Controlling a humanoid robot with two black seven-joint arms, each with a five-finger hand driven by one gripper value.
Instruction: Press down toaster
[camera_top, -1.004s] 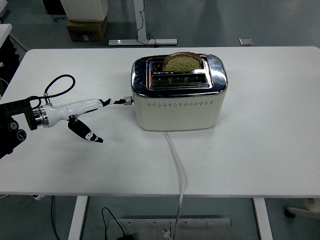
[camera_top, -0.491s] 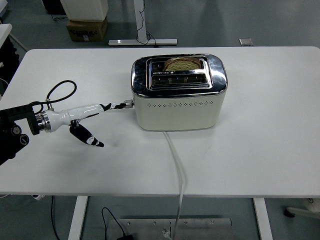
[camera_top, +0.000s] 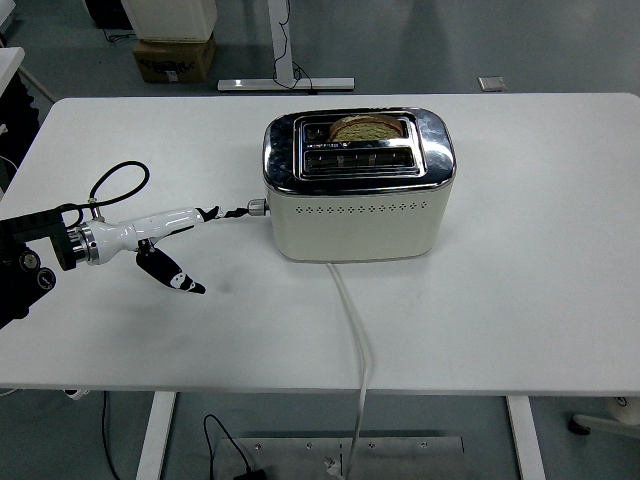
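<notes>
A cream toaster (camera_top: 355, 215) with a chrome top stands mid-table, its white cord (camera_top: 355, 330) running off the near edge. A slice of bread (camera_top: 365, 127) sits low in the back slot, only its top part showing. My left hand (camera_top: 222, 250), white with black fingertips, reaches in from the left. One long finger (camera_top: 225, 213) points straight at the small lever knob (camera_top: 256, 207) on the toaster's left end and touches it. The thumb (camera_top: 170, 274) hangs down over the table. The hand holds nothing. No right arm shows.
A black cable loop (camera_top: 115, 180) arches over my left wrist. The white table (camera_top: 520, 300) stretches wide to the right of the toaster. Beyond the far edge are a cardboard box (camera_top: 175, 58) and a desk leg base (camera_top: 285, 84) on the floor.
The bread has sunk from standing proud of the slot to sitting low in it. The lever knob and my pointing finger have dropped slightly with it.
</notes>
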